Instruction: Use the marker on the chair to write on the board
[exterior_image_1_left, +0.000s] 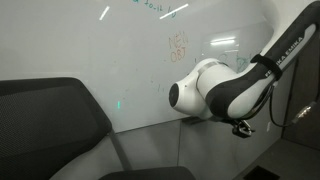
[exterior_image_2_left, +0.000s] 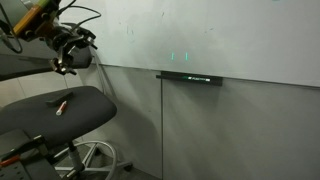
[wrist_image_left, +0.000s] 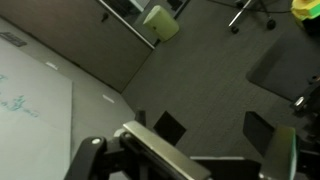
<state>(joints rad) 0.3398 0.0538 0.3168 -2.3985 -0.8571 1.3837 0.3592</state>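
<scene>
The dark chair (exterior_image_2_left: 70, 115) stands in front of the white board (exterior_image_2_left: 220, 35). A thin red-and-white marker (exterior_image_2_left: 62, 104) lies on the chair's seat. My gripper (exterior_image_2_left: 68, 60) hangs in the air above the seat, close to the board, apart from the marker. In the wrist view my two fingers stand wide apart with only grey floor between them, so my gripper (wrist_image_left: 213, 130) is open and empty. The marker does not show there. The chair's backrest (exterior_image_1_left: 50, 120), the board (exterior_image_1_left: 100, 50) and my gripper (exterior_image_1_left: 241, 127) also show in an exterior view.
A dark ledge (exterior_image_2_left: 190, 77) holding a green item is fixed under the board. The chair's wheeled base (exterior_image_2_left: 85, 160) spreads over the floor. The wrist view shows the board (wrist_image_left: 30, 100), a pale green object (wrist_image_left: 160, 22) and another chair base (wrist_image_left: 252, 10).
</scene>
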